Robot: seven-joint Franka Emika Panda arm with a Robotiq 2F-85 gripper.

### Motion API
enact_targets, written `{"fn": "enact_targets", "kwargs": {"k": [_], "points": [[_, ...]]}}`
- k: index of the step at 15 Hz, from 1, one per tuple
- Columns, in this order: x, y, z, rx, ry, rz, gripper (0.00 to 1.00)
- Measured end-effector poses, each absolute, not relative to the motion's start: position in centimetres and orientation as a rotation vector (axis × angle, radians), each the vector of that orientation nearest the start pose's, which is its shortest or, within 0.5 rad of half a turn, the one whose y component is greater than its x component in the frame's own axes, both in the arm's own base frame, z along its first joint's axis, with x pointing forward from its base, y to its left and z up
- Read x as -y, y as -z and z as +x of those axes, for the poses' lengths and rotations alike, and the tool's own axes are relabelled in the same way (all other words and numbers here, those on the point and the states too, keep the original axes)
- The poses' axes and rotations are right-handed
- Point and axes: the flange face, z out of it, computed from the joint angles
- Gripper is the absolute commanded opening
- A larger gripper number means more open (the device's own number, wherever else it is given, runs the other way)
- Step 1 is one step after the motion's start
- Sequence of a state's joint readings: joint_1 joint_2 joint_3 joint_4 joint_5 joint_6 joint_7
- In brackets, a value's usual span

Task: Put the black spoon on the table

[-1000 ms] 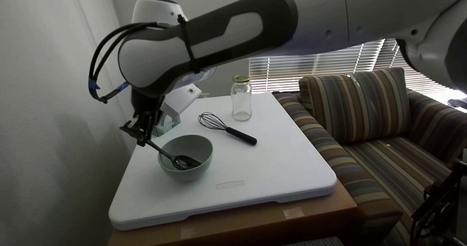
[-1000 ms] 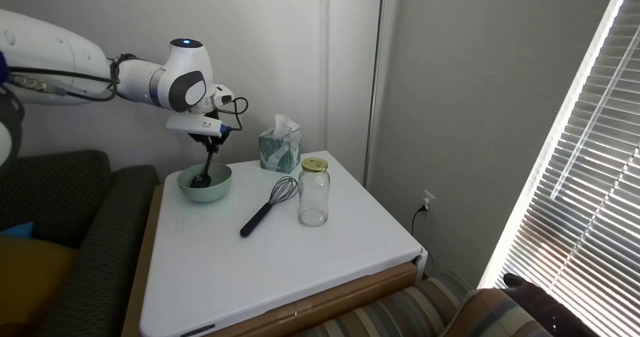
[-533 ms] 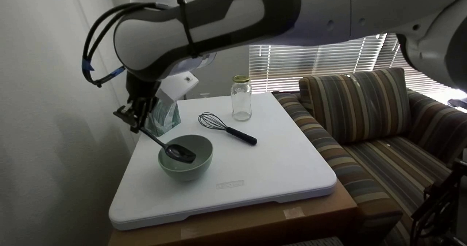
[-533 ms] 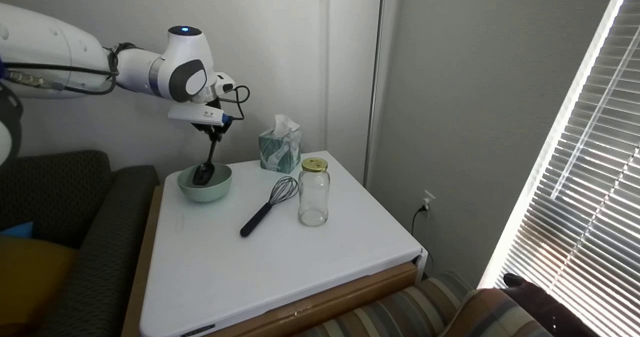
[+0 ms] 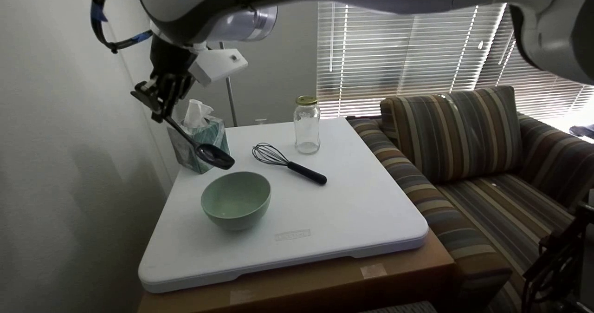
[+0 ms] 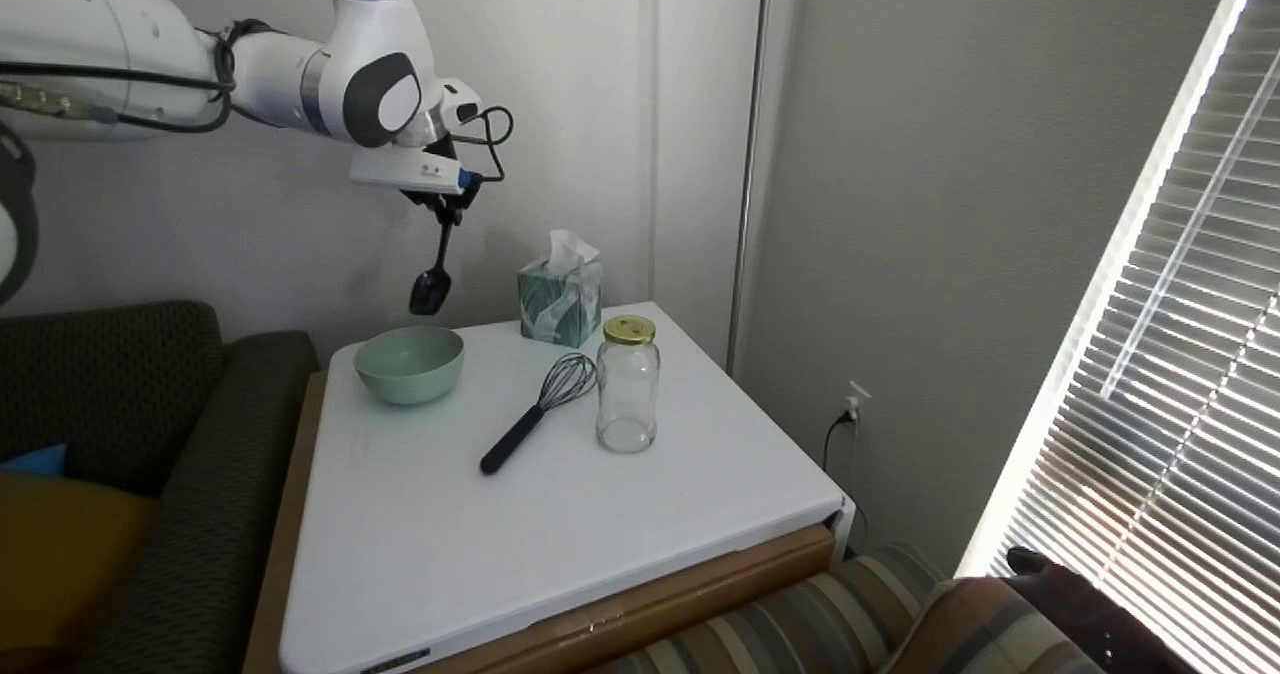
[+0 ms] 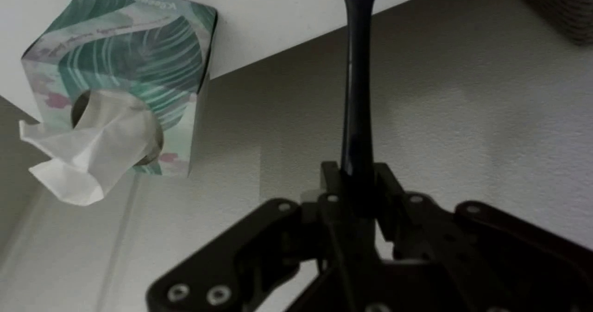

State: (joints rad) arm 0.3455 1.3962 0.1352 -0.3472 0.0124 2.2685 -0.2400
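The black spoon (image 5: 213,155) hangs in the air, bowl end down and tilted. In an exterior view it shows above the green bowl's back rim; it also shows in an exterior view (image 6: 431,291) and, handle only, in the wrist view (image 7: 358,85). My gripper (image 5: 161,116) is shut on the handle's upper end; its fingers press both sides of it in the wrist view (image 7: 356,175). The spoon's bowl is mostly out of the wrist view. The white table (image 5: 343,211) lies below; it also shows in an exterior view (image 6: 560,544). Nothing touches the spoon but the gripper.
A green bowl (image 5: 236,199) stands on the table below the spoon. A tissue box (image 6: 560,304) stands at the wall side, near the gripper. A whisk (image 5: 306,172) lies mid-table, with a lidded glass jar (image 6: 627,394) beside it. A striped sofa (image 5: 464,164) adjoins the table.
My gripper has risen with the spoon still held. The spoon has come up out of the green bowl, which stays in place, empty of it.
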Motion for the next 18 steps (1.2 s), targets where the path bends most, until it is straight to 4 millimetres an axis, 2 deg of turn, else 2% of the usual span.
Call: {"fn": "enact_targets", "kwargs": {"k": [5,10,13,15,18], "points": [[-28.9,-31.6,79.6,0.778,0.753,-2.775,0.05],[-24.1,-34.1,80.6,0.747,0.687,-2.87,0.05],[-20.3,-34.4,81.2,0.689,0.617,-2.95,0.05],[-18.0,-33.9,81.3,0.63,0.538,-3.003,0.05],[-16.2,-32.6,80.9,0.527,0.376,-3.069,0.05]]}}
